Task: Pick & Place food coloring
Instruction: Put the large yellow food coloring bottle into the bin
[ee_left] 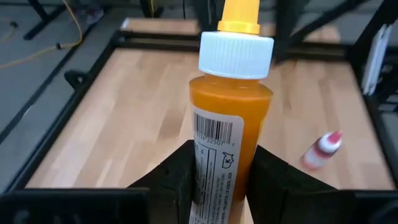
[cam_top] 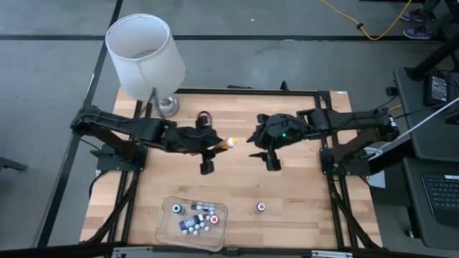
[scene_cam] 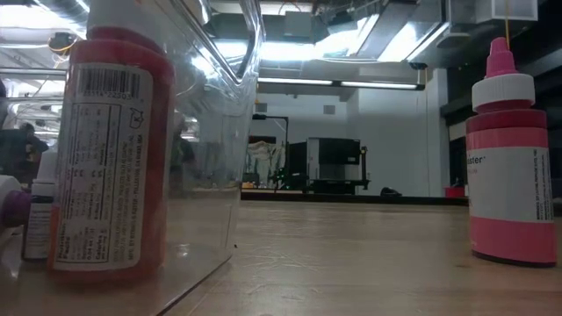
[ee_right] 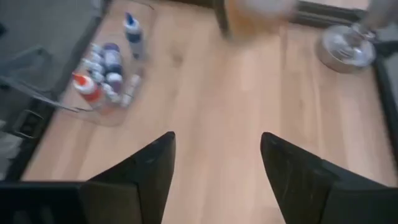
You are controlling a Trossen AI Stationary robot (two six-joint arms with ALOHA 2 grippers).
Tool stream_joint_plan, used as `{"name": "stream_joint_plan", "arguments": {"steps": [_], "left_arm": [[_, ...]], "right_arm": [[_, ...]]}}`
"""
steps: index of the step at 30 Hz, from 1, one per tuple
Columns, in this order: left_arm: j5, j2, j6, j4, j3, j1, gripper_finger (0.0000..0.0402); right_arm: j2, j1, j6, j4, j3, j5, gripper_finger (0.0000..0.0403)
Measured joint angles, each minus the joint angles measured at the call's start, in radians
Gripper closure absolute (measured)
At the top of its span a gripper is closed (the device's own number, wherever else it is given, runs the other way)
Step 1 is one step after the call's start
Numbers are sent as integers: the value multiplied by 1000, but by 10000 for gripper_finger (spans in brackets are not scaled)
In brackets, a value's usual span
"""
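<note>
My left gripper point(cam_top: 215, 147) is shut on an orange food coloring bottle point(ee_left: 229, 134) with a white cap and orange tip, above the table's middle. It shows in the high view point(cam_top: 228, 143) as a small orange tip. My right gripper point(cam_top: 264, 152) is open and empty, to the right of it. A pink-red bottle point(cam_top: 261, 207) stands upright on its base at the near middle of the table; it also shows in the low view point(scene_cam: 511, 167). Several bottles lie in a clear tray point(cam_top: 169, 231) at the near left. My left gripper pinches the orange bottle's labelled body point(ee_left: 214, 158), below its white cap, between its two fingers point(ee_left: 177, 177). The cap end sticks out past the fingertips. The bottle is lifted clear of the table.
A white-shaded lamp point(cam_top: 145, 54) stands at the table's far left corner on a metal base point(cam_top: 168, 106). A black frame point(cam_top: 237, 92) borders the table. Inside the clear tray, a red bottle point(scene_cam: 110, 149) stands close to the low camera. Bare wood point(cam_top: 301, 186) lies on the right.
</note>
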Motion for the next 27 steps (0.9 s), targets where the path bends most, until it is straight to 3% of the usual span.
{"name": "stream_joint_plan", "arguments": {"steps": [6,10,13,17,21,24,27], "left_arm": [[-74,-89,-57,7,-2,-99,294],[-138,-144,-125,13,-40,-244,294],[-266,-169,-231,51,-113,-387,294],[-530,-174,-466,201,-281,-598,294],[-771,-113,-621,484,-474,-763,293],[-814,-21,-659,683,-557,-825,295],[-752,92,-672,776,-569,-835,295]], "right_arm": [[4,4,3,-9,-12,84,165],[2,2,3,-9,-24,159,173],[2,3,7,-24,-24,160,182],[2,2,13,-27,-24,162,192],[2,2,35,-26,-24,162,196],[2,2,36,-26,-24,162,197],[2,2,38,-26,-24,162,197]]}}
